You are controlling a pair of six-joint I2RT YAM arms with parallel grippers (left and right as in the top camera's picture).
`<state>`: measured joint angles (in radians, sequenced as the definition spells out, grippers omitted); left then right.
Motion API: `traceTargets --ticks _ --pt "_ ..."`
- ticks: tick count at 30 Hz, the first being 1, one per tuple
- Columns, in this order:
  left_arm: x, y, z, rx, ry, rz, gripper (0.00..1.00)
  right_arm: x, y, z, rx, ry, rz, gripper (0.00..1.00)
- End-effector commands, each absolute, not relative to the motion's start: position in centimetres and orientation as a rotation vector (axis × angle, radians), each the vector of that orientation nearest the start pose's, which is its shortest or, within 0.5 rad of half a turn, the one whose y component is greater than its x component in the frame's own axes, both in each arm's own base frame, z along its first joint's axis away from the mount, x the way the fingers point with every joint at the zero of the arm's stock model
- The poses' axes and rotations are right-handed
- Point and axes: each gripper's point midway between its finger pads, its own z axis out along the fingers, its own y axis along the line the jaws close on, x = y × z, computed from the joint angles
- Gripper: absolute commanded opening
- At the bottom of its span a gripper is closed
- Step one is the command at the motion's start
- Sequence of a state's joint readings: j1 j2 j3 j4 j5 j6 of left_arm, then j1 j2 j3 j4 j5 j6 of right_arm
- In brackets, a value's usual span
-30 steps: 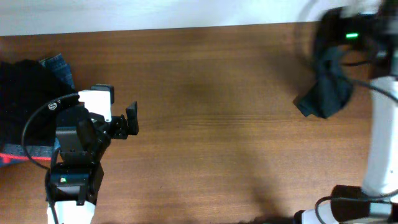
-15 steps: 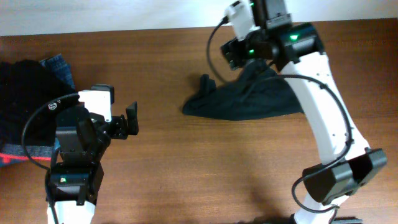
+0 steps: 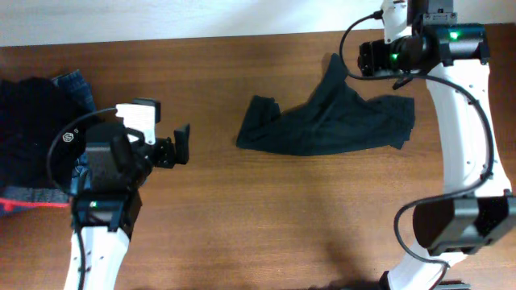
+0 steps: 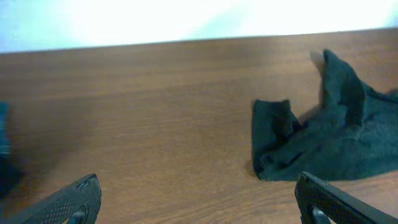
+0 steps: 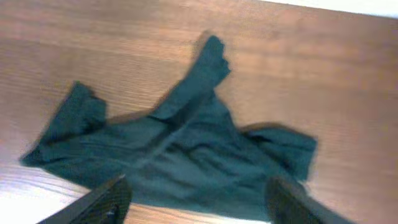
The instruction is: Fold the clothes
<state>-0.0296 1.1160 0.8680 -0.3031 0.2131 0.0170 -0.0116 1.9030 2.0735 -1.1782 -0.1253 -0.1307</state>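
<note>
A dark green garment (image 3: 330, 121) lies crumpled on the brown table, right of the middle, one corner pointing to the far edge. My right gripper (image 3: 364, 58) hovers above that far corner. In the right wrist view it (image 5: 199, 193) is open, nothing sits between its fingers, and the garment (image 5: 180, 149) lies spread below. My left gripper (image 3: 181, 147) stands open at the left, a short way from the garment's left end. In the left wrist view it (image 4: 198, 194) holds nothing over bare wood, with the garment (image 4: 323, 137) ahead to the right.
A pile of clothes sits at the table's left edge: a black piece (image 3: 32, 129), blue denim (image 3: 76, 84) and a red-striped one (image 3: 24, 201). A white wall (image 3: 201, 16) runs behind the far edge.
My right arm swung in from the far right with the garment, opened and let it go; the garment now lies spread on the table. My left gripper shifted slightly right.
</note>
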Motion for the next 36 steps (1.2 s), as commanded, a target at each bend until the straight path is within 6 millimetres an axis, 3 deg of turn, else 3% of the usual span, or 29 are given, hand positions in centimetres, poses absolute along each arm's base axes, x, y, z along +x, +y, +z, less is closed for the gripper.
traceTargets --ticks 1,8,15,21,25,36 --pt "36.8 -5.7 21.6 0.198 2.131 -0.287 0.99 47.6 3.6 21.1 -0.212 2.662 0.243 0.71" --pt "36.8 -6.5 20.2 0.222 2.17 -0.344 0.99 48.6 3.8 11.6 -0.075 2.876 0.297 0.64" --pt "36.8 -6.5 20.2 0.222 2.17 -0.344 0.99 48.8 5.1 6.0 -0.081 2.971 0.365 0.64" --pt "36.8 -6.5 20.3 0.222 2.17 -0.344 0.99 49.6 5.7 4.4 -0.096 2.963 0.382 0.64" --pt "36.8 -6.5 20.2 0.222 2.171 -0.344 0.99 50.0 5.7 4.4 -0.087 2.945 0.379 0.56" --pt "36.8 -6.5 20.2 0.222 2.17 -0.344 0.99 50.0 5.7 2.5 -0.011 2.948 0.386 0.57"
